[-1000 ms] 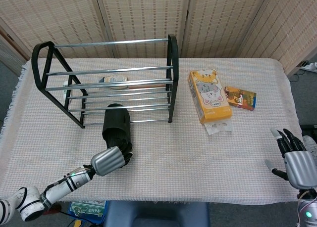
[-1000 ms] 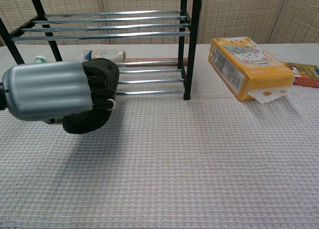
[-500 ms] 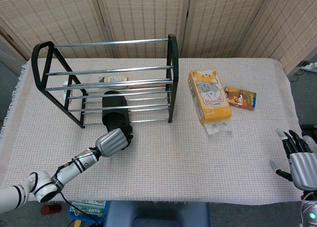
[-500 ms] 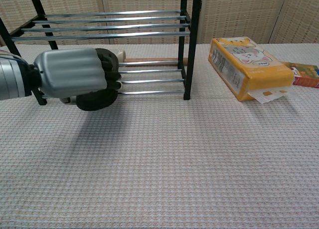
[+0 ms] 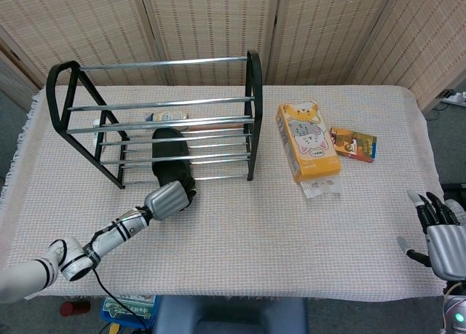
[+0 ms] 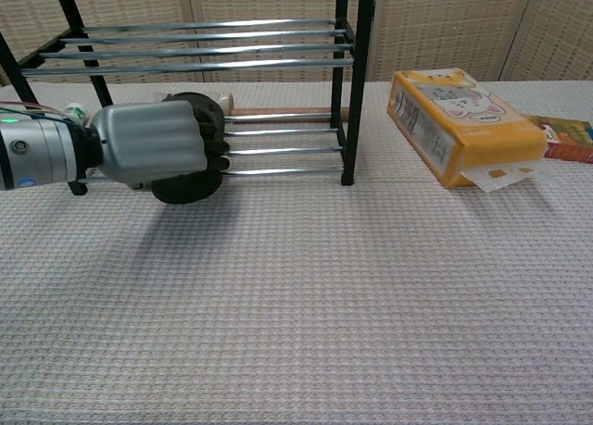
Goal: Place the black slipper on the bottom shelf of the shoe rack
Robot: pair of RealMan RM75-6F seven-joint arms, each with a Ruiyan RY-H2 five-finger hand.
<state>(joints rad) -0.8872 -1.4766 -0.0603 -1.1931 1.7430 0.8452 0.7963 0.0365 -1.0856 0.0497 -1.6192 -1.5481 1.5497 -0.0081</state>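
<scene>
The black slipper (image 5: pixel 170 154) lies toe-first on the bottom bars of the black-and-chrome shoe rack (image 5: pixel 250 94), its heel (image 6: pixel 188 186) sticking out over the front bar. My left hand (image 5: pixel 167 200) grips that heel from behind; in the chest view the left hand (image 6: pixel 153 142) covers most of the slipper. My right hand (image 5: pixel 441 232) hovers at the table's near right corner with fingers spread and nothing in it. It does not show in the chest view.
An orange tissue box (image 5: pixel 306 140) lies right of the rack, a small colourful packet (image 5: pixel 354 143) beyond it. A white bottle (image 5: pixel 168 117) and a wooden stick (image 6: pixel 278 113) lie behind the rack's lower bars. Woven screens back the table.
My left hand has carried the slipper away from me, from above the cloth in front of the rack onto its bottom bars. The right hand has barely moved.
</scene>
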